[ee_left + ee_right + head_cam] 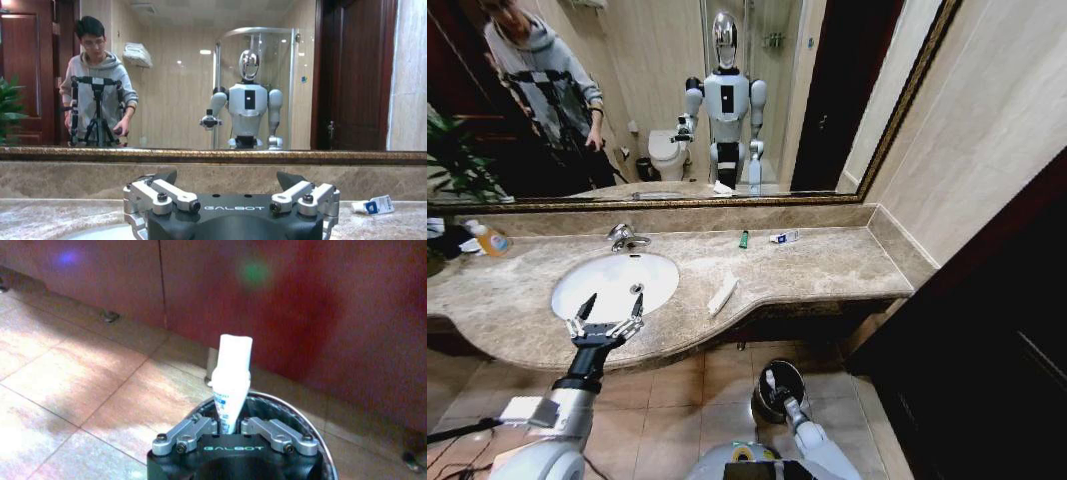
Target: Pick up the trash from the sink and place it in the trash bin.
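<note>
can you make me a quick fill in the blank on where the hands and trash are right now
1. The right hand grips a white tube directly above the ____.
2. The left hand, fingers open, hovers over the front rim of the ____.
3. A long flat white packet lies on the countertop near its ____ edge.
4. The tiny green tube lies on the countertop close to the ____.

Missing words: trash bin; sink; front; mirror
</note>
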Motion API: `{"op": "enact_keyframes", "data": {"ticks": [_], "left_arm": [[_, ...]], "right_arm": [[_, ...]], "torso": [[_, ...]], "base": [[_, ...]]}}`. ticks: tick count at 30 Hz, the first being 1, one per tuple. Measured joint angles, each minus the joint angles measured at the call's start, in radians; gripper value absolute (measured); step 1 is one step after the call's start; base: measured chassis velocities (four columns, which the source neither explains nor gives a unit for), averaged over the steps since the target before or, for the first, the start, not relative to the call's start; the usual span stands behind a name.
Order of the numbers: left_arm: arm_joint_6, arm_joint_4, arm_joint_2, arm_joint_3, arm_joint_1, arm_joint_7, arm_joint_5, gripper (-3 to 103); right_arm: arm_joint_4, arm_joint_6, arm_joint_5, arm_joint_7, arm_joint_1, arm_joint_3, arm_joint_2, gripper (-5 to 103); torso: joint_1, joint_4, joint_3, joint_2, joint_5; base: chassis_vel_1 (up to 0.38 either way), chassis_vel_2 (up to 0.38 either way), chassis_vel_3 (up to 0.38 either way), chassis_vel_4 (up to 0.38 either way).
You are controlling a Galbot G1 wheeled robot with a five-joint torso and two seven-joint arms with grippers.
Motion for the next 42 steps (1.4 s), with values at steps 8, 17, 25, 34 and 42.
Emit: {"op": "enact_keyframes", "data": {"ticks": [8,17,25,34,42], "left_arm": [[0.000,0.000,0.000,0.000,0.000,0.000,0.000,100],[0.000,0.000,0.000,0.000,0.000,0.000,0.000,100],[0.000,0.000,0.000,0.000,0.000,0.000,0.000,100],[0.000,0.000,0.000,0.000,0.000,0.000,0.000,100],[0.000,0.000,0.000,0.000,0.000,0.000,0.000,100]], "right_arm": [[0.028,0.001,0.005,0.013,-0.027,0.004,-0.027,32],[0.063,0.002,-0.001,0.018,-0.047,0.004,-0.035,70],[0.077,0.002,0.001,0.022,-0.067,0.004,-0.034,96],[0.177,-0.016,0.027,0.029,-0.145,0.004,-0.046,100],[0.409,-0.030,0.195,0.066,-0.304,0.016,-0.104,100]], "torso": [[0.000,0.0000,0.000,0.000,0.0002],[0.000,0.0001,0.000,0.000,0.0002],[0.000,0.0000,0.000,0.000,0.0002],[0.000,0.0001,0.000,0.000,0.0004],[0.000,0.0000,0.000,0.000,0.0002]], "base": [[0.000,0.000,0.000,0.000],[0.000,0.000,0.000,0.000],[0.000,0.000,0.000,0.000],[0.000,0.000,0.000,0.000],[0.000,0.000,0.000,0.000]]}}
